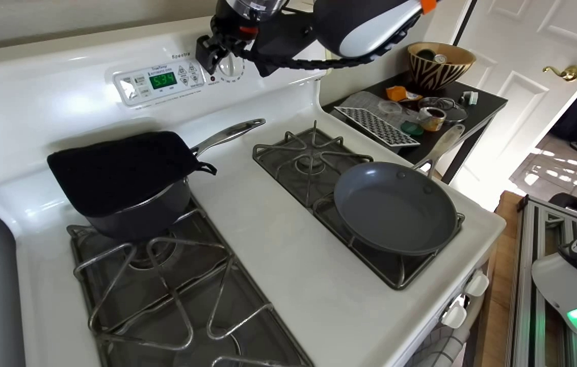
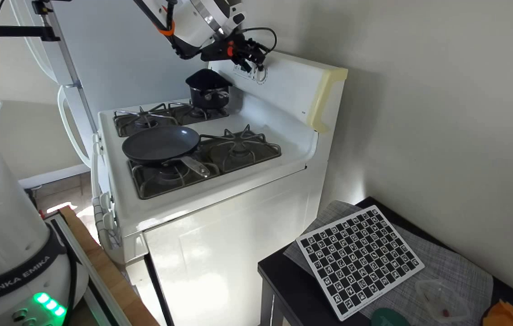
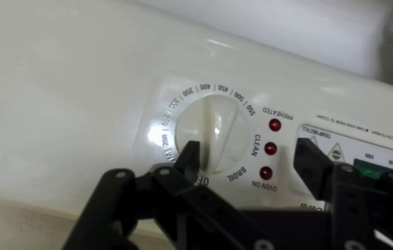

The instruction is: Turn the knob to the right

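On the back panel (image 1: 54, 97) of the stove (image 1: 258, 214) is one round white knob (image 3: 217, 132); in both exterior views and in the wrist view, part of it is hidden by the dark jaws, which also cover some of its OFF mark (image 3: 203, 181). The jaws hang before the stove's back panel, spread wide apart, with nothing held; whether either side touches the knob cannot be told. Also on that panel are three red lights (image 3: 270, 148) and one green display (image 1: 163, 80), the latter mostly hidden in the wrist view. On the stove top are one saucepan (image 1: 148, 211), at the rear, its inside covered by one black cloth (image 1: 125, 171), and one frying pan (image 1: 395, 206), at the front. Two white dials (image 1: 477, 283) show on the stove's front face. Beside the stove, a bench (image 2: 283, 271) carries one checkered board (image 2: 360, 260) and one striped bowl (image 1: 434, 76), whose contents are hard to make out.
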Controlling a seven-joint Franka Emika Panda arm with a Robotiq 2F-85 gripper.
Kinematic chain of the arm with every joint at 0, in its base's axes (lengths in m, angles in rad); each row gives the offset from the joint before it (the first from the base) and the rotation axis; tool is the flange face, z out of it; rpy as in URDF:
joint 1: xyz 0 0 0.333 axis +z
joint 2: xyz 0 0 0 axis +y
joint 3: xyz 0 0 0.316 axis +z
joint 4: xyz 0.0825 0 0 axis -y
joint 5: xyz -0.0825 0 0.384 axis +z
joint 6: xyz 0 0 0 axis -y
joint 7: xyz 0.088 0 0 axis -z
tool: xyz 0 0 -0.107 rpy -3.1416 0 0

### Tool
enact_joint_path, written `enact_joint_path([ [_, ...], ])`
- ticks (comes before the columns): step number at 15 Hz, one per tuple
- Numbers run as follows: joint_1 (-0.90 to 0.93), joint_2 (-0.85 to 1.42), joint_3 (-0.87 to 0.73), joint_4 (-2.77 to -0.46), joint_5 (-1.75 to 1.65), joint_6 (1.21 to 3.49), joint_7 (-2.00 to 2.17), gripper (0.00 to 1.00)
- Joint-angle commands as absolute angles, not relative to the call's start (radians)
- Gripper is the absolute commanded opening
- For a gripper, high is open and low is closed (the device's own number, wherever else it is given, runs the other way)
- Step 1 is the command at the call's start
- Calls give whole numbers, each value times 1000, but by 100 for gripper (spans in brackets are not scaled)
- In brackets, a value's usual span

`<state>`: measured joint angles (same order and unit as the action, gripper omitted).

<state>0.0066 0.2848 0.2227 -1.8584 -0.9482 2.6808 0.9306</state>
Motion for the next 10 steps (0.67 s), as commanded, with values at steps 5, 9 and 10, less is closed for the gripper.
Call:
enact_joint_path([
  [5,18,295,248,-1864,-854,2643,950,100],
  [9,18,290,243,-1871,-854,2642,958,72],
  [10,19,288,238,-1870,-869,2641,965,65],
])
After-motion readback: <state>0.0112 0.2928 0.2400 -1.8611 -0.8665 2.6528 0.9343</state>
